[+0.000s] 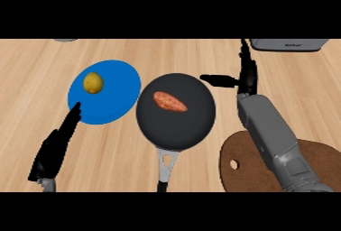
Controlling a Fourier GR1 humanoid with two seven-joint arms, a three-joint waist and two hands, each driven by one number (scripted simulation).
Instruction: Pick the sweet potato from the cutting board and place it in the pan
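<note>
The right robot hand (241, 77) is black and stands beyond the upper right rim of the dark round pan (176, 111). Its fingers point up toward the far side of the surface, straight and apart, and its thumb sticks out to the left, toward the pan. The fingers hold nothing. The grey forearm (269, 135) behind it runs down and to the right, away from the pan, and passes over the brown round wooden cutting board (250, 173).

The left robot hand (58, 142) is at the left of the pan, near the lower left edge of the view. Its black fingers are straight and lie together, pointing up and a little to the right, and the tips reach the lower left rim of the blue round plate (117, 97). It holds nothing and looks at rest.

The orange-red long sweet potato (170, 102) lies inside the pan, in the upper left part of its dark bottom, tilted so that one end points up-left and the other down-right. No hand touches it.

The pan has a grey handle (166, 169) with a slot, which points down toward the near edge. The blue plate lies just left of the pan, and a small yellow-brown round potato (93, 82) sits on its upper left part. The cutting board lies to the lower right of the pan and has a small hole near its left edge. A grey appliance (290, 44) shows partly at the far right, well apart from the pan. All stands on the light wooden surface (40, 72).
</note>
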